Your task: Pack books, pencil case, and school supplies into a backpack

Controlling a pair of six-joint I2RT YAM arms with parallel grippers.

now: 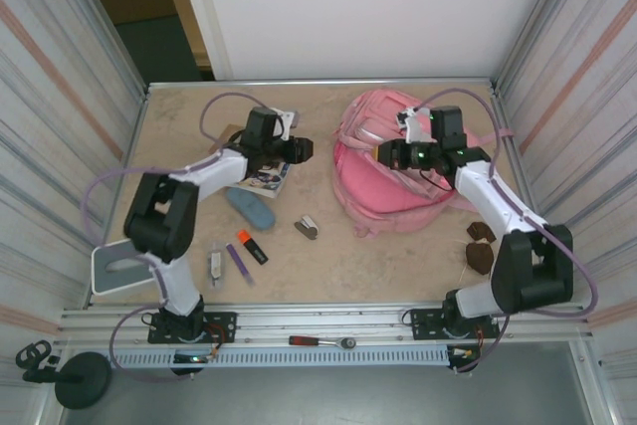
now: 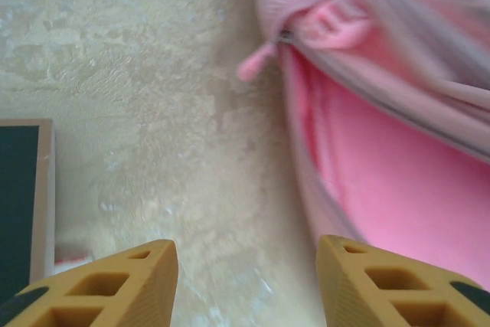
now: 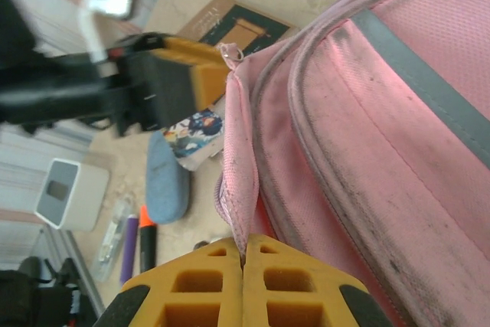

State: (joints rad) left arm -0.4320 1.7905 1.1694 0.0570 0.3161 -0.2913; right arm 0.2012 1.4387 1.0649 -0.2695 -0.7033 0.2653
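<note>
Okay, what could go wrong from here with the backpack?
1. The right gripper pinches only a thin fold of the backpack rim; the fabric might slip free and the opening sag shut.
2. The left gripper is open, holding nothing, close to the zipper pull; it might snag the fabric.

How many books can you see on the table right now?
2. The brown book lies left of the backpack, toward the far edge; the cartoon-cover book lies just nearer, beside the pencil case. Others could be hidden inside the backpack.
</note>
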